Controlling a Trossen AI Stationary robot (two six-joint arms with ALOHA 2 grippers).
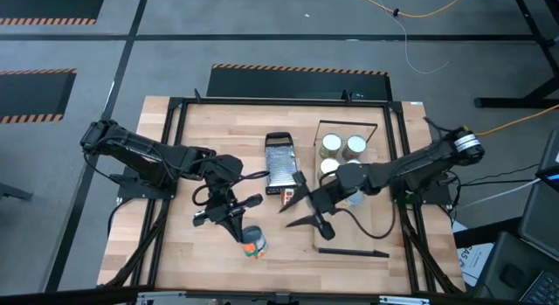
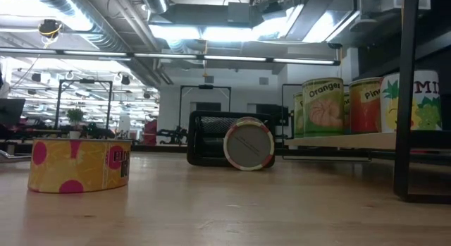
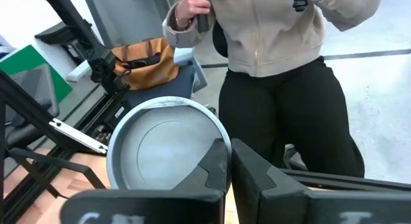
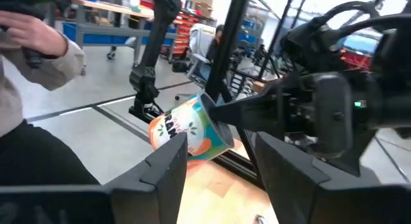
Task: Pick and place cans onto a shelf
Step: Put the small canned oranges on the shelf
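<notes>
My left gripper (image 1: 240,228) is shut on a can with a grey end and an orange label (image 1: 253,242), held up near the table's front middle. My right gripper (image 1: 306,211) stands open just right of it. In the right wrist view the can (image 4: 189,131) shows beyond the open fingers (image 4: 221,179), apart from them. Several cans (image 1: 342,148) stand upright on the shelf (image 1: 349,239) at the right. Another can (image 2: 248,144) lies on its side on the table before the grater. A yellow can with pink dots (image 2: 79,165) stands on the table near the front. My left gripper pinches the can's rim (image 3: 218,135) at its grey end between the two fingers, one over the end face and one outside the wall. The fingers come slanting from the table's far left. The can hangs tilted, lifted clear of the table.
A flat metal grater (image 1: 279,162) lies mid-table, between the two arms. A dark metal frame (image 1: 175,165) runs along the table's sides. A person in a beige jacket (image 3: 270,31) stands beyond the table's edge.
</notes>
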